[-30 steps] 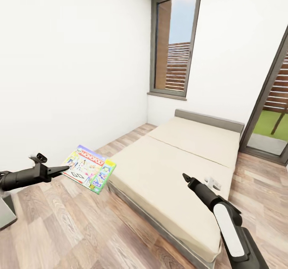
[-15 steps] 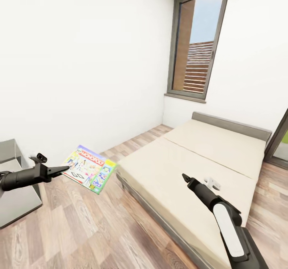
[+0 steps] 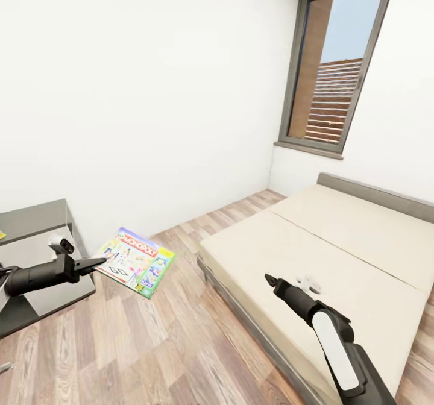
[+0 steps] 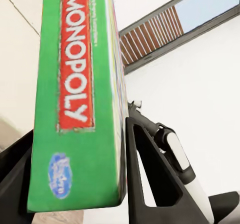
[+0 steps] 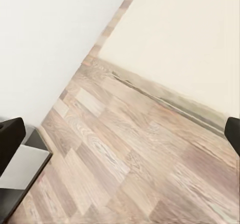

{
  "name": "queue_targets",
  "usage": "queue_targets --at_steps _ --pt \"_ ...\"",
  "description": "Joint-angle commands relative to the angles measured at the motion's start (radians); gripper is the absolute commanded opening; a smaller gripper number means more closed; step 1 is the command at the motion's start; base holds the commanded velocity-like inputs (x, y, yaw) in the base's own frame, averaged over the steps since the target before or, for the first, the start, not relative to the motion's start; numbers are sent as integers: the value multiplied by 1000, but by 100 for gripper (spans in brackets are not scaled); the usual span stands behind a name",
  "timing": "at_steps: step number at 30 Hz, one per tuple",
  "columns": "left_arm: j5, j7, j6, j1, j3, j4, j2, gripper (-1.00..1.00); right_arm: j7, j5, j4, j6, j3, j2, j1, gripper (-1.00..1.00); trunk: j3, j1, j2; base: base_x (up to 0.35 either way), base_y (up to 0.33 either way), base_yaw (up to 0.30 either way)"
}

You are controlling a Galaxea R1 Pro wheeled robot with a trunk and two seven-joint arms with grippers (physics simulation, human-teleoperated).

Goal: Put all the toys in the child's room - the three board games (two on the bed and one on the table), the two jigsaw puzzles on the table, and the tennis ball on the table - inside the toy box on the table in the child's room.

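My left gripper [image 3: 96,264] sits at the lower left of the head view, clamped on the near edge of the Monopoly box [image 3: 135,261]. The box sticks out flat from it toward the middle of the frame, lid art up, hanging over the wood floor [image 3: 150,345] and touching nothing else. In the left wrist view the box's green side [image 4: 77,99] runs up the centre of the frame with a black finger [image 4: 150,179] pressed against it on the right and another against it at the lower left, so the grip is firm on both faces.

My right gripper [image 3: 268,280] is at lower centre-right of the head view, at the end of the black and white forearm that rises from the bottom right corner. It hangs over the near part of the bed [image 3: 337,254]. In the right wrist view its two fingertips [image 5: 10,136] sit at opposite edges of the frame, wide apart, with only floor and the bed's edge between them.

The small white thing [image 3: 308,282] just beyond that gripper is part of my right arm, not something on the mattress.

A dark table [image 3: 33,218] stands at the left edge of the head view against the white wall, behind my left arm. A tall window [image 3: 337,67] fills the upper right.
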State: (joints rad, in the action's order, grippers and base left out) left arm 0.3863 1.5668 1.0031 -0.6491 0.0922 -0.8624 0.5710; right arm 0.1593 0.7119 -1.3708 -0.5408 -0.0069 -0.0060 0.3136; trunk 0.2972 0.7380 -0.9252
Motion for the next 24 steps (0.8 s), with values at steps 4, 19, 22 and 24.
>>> queue_targets --at_steps 4,19,22,24 --pt "-3 4 -34 2 0 82 0 -100 4 1 -3 -40 2 -39 -9 100 -10 -15 27 0 0 281" --pt "-60 4 -232 16 -66 326 -10 -100 -85 -97 232 223 131 -56 -234 100 -56 -73 132 0 0 281" --pt "-61 4 -233 16 -66 322 -22 -100 -89 -113 253 252 144 -52 -235 100 -65 -84 153 0 0 281" --pt "-61 4 -233 16 -66 321 -26 -100 -90 -116 258 259 145 -51 -235 100 -70 -92 167 0 0 281"
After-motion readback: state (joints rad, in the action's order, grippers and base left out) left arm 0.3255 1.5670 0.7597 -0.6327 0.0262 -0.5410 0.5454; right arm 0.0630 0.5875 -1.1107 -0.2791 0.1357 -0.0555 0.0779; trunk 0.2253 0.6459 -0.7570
